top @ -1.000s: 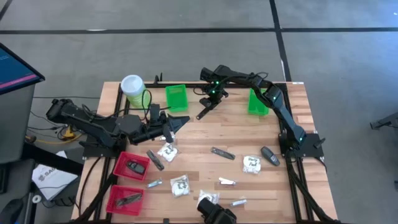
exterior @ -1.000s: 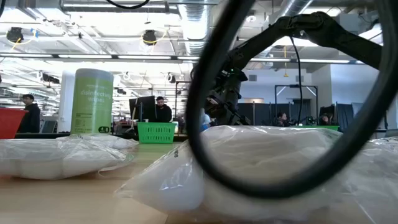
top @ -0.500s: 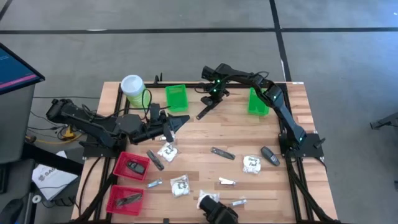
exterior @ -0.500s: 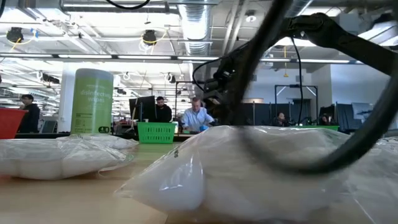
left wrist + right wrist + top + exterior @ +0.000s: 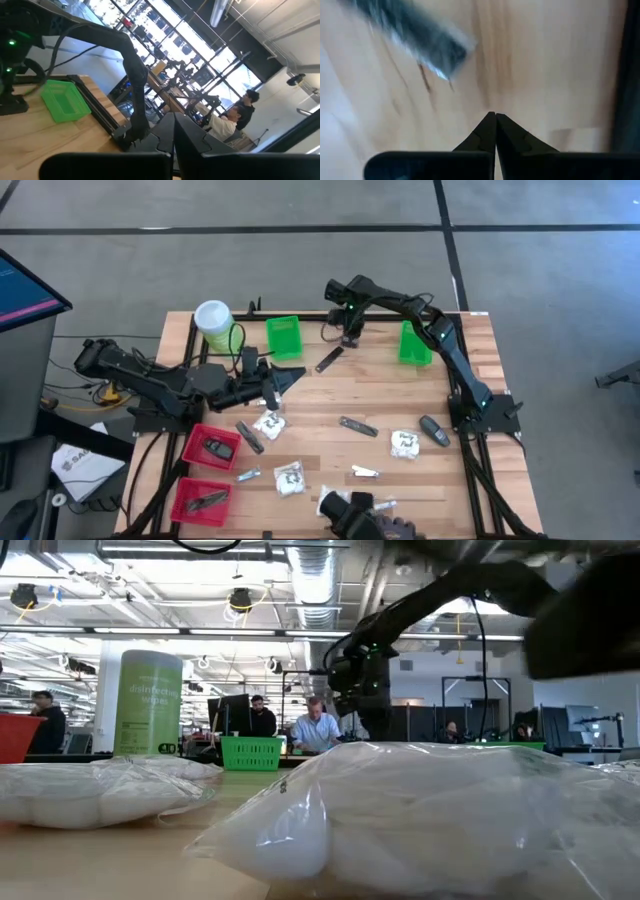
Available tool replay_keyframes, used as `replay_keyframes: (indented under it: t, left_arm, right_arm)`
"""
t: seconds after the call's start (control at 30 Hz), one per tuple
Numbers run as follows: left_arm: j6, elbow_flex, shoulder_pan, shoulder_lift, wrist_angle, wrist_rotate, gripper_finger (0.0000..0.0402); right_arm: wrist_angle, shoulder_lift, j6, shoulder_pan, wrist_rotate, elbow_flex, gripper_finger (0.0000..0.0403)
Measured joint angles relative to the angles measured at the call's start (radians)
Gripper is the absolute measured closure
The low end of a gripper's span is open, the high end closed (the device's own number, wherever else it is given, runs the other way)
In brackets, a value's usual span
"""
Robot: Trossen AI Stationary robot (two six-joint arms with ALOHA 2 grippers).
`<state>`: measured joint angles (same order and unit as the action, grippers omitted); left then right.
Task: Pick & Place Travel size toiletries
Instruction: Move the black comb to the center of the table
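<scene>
Reaching over the far edge of the bench (image 5: 440, 480), the right gripper (image 5: 349, 332) hangs between the two green baskets, its jaws pressed together and holding nothing, as the right wrist view shows the two fingertips meeting over bare wood. A dark grey stick (image 5: 328, 360) lies on the boards just beside that gripper, apart from it; the same stick shows blurred in the right wrist view (image 5: 415, 35). The left gripper (image 5: 285, 377) is held high near the left green basket (image 5: 283, 336), its jaws also closed on nothing. The right green basket (image 5: 413, 345) sits by the right arm.

The travel size toiletries are scattered over the near half of the bench: white crinkly packets (image 5: 290, 479) with black print, another packet (image 5: 404, 444) toward the right, a silvery sachet (image 5: 365, 472), a dark stick (image 5: 357, 426) mid-bench and a dark oval piece (image 5: 434, 430) near the right arm's base. Two red baskets (image 5: 208, 448) at the left edge each hold a dark item. A tall light-green canister (image 5: 213, 323) stands at the far left corner.
</scene>
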<state>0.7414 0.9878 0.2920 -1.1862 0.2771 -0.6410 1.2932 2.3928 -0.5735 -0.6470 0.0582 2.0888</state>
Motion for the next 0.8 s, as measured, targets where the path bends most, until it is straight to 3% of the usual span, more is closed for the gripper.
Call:
replay_keyframes:
  t: [0.17,0.47,0.8]
  left_arm:
    - [0.0,0.0,0.0,0.0,0.0,0.017,0.0401]
    - [-0.005,0.0,0.0,0.0,-0.001,0.029,0.0401]
    - [-0.007,0.0,0.008,0.0,0.0,0.045,0.0401]
  right_arm:
    - [0.033,-0.007,-0.312,0.01,-0.033,0.0,0.0403]
    - [-0.106,-0.069,-0.528,0.089,-0.034,0.002,0.0403]
    - [-0.132,-0.07,-0.621,0.09,-0.032,0.001,0.0403]
